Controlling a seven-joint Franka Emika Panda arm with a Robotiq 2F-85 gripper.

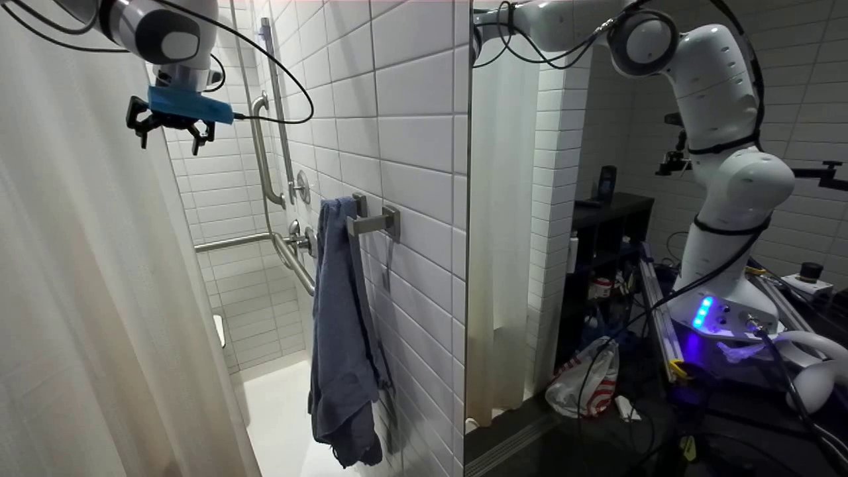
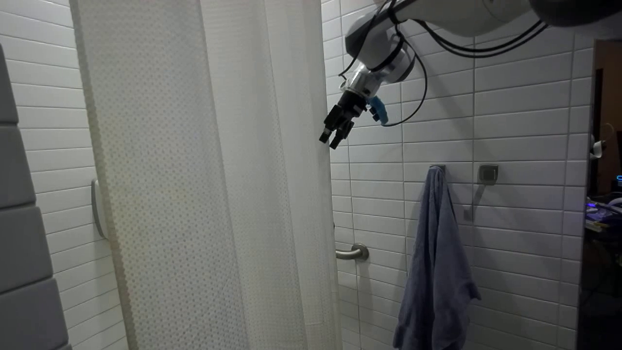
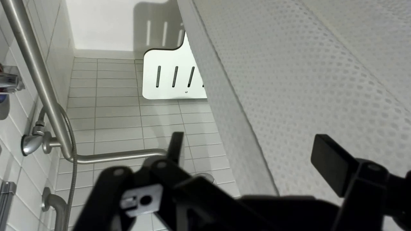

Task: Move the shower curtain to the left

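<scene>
The shower curtain is a tall cream sheet with soft vertical folds. It hangs in both exterior views (image 1: 79, 265) (image 2: 243, 170) and fills the right of the wrist view (image 3: 289, 80). Its free edge runs slanting down the middle of the wrist view. My gripper is open, with its fingers wide apart in the wrist view (image 3: 249, 150); the curtain edge shows between the two fingers. In both exterior views the gripper (image 1: 169, 147) (image 2: 329, 141) is high up beside that edge. I cannot tell whether a finger touches the cloth.
A blue-grey towel (image 1: 341, 331) (image 2: 435, 267) hangs from a wall hook on the tiled wall. Steel grab bars (image 1: 262, 152) (image 3: 38, 73) line the shower walls. A white slotted shower seat (image 3: 170, 73) sits behind the curtain. A mirror-like panel (image 1: 507, 199) shows the arm and base.
</scene>
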